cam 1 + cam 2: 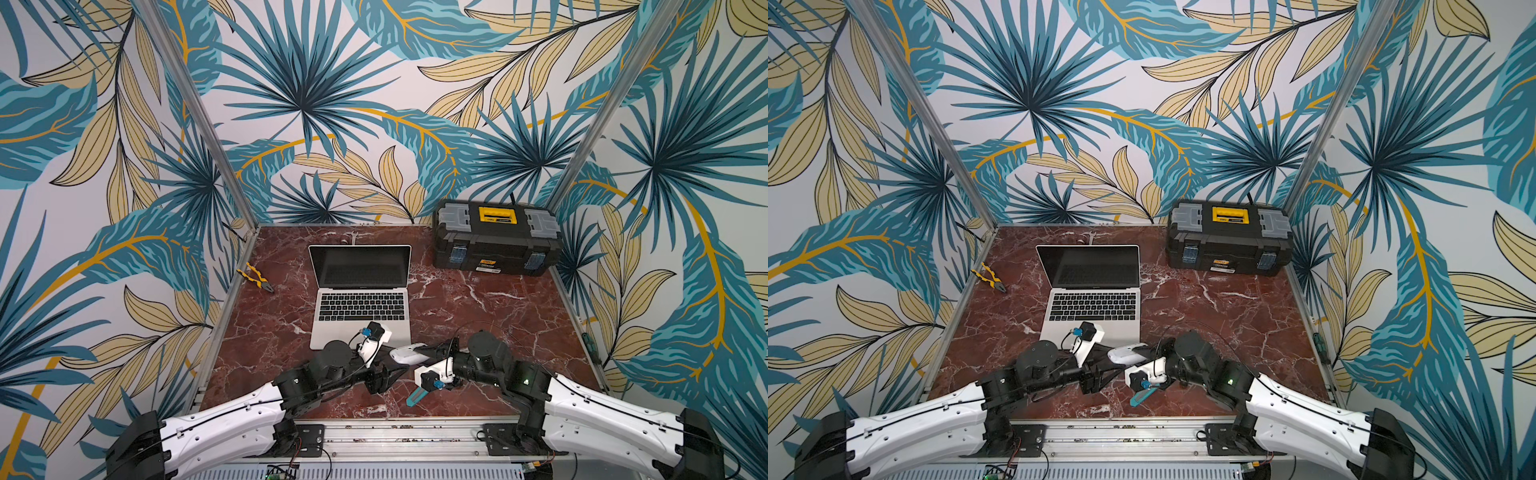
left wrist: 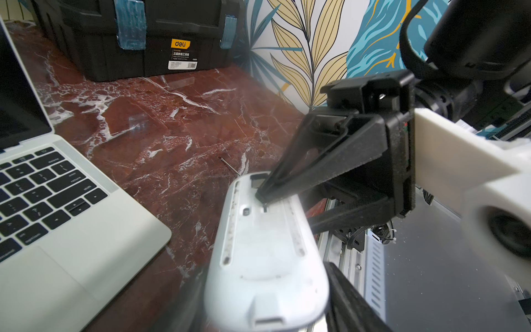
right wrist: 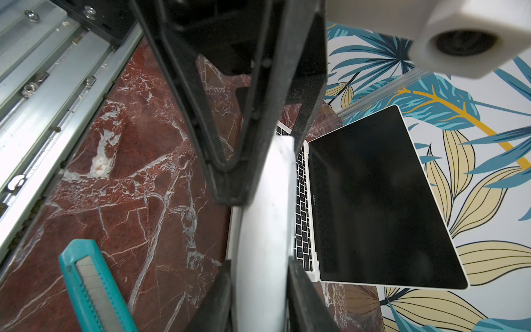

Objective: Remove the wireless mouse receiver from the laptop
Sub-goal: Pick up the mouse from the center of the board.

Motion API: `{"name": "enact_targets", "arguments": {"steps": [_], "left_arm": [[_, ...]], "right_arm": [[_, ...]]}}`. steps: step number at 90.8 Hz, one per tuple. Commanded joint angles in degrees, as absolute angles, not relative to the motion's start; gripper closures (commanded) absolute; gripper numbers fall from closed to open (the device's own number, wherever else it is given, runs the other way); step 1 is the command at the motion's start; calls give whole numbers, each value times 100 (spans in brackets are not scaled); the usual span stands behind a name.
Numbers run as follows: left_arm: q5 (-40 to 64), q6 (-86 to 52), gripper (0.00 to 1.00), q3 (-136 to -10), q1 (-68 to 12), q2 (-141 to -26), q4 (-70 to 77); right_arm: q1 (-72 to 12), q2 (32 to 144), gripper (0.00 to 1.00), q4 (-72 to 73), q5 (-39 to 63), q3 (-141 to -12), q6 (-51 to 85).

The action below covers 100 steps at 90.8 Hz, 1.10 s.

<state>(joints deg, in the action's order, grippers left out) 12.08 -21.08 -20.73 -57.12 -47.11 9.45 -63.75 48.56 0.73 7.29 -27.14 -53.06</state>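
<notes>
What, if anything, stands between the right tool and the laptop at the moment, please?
The white mouse does. The right tool and the left tool both have fingers on it, just off the near right corner of the laptop; in the right wrist view it hides part of the laptop's keys.

The mouse point(image 1: 405, 353) is sitting between the left gripper point(image 1: 397, 365) and right gripper point(image 1: 430, 352), the laptop point(image 1: 359, 307) lying just beyond them. The utility knife point(image 1: 417, 397) is lying just on the near side of the right gripper, the toolbox point(image 1: 494, 245) far beyond it, the pliers point(image 1: 255, 279) far leftward.
</notes>
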Motion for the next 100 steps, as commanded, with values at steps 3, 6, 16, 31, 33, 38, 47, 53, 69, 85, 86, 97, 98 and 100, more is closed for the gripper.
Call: {"name": "enact_targets", "arguments": {"steps": [3,6,16,31,33,38,47,53,69,85,86,97,98,100], "left_arm": [[1251,-1803,27,-2178,-5766,-4468,1069],[1188,-1775,25,-2187,-5767,-4400,979],[1061,-1708,21,-2144,-5766,-4171,813],[757,-1730,18,-2047,-5766,-3725,629],[675,-1742,18,-2030,-5766,-3649,601],[420,-1796,16,-1997,-5766,-3493,521],[-127,-1924,13,-1985,-5766,-3159,253],[-500,-1982,13,-2025,-5766,-3024,10],[-1585,-2289,13,-2114,-5766,-2971,-698],[-1859,-2488,12,-2030,-5761,-2967,-812],[-1861,-2492,12,-2021,-5759,-2969,-806],[-2036,-2561,12,-1940,-5749,-2995,-808],[-2051,-2577,12,-1941,-5748,-2996,-808],[-2079,-2611,12,-1925,-5748,-3001,-822]], "right_arm": [[-6388,4923,80,230,689,-2619,-4802],[-6389,4930,80,229,674,-2623,-4724],[-6390,4958,81,201,676,-2649,-4419],[-6353,5026,81,346,622,-2625,-3571],[-6330,5034,81,401,635,-2610,-3393],[-6243,5040,81,507,771,-2563,-3022],[-6131,5027,81,660,1029,-2478,-2302],[-6038,5061,80,699,1091,-2567,-1778],[-5275,5342,80,946,1592,-2636,-6],[-4798,5706,80,1334,1954,-2577,1581],[-4750,5723,80,1392,1961,-2567,1652],[-4238,6023,80,1363,2069,-2588,2591],[-4197,6048,80,1354,2080,-2591,2658],[-4121,6117,80,1340,2093,-2597,2794]]}}
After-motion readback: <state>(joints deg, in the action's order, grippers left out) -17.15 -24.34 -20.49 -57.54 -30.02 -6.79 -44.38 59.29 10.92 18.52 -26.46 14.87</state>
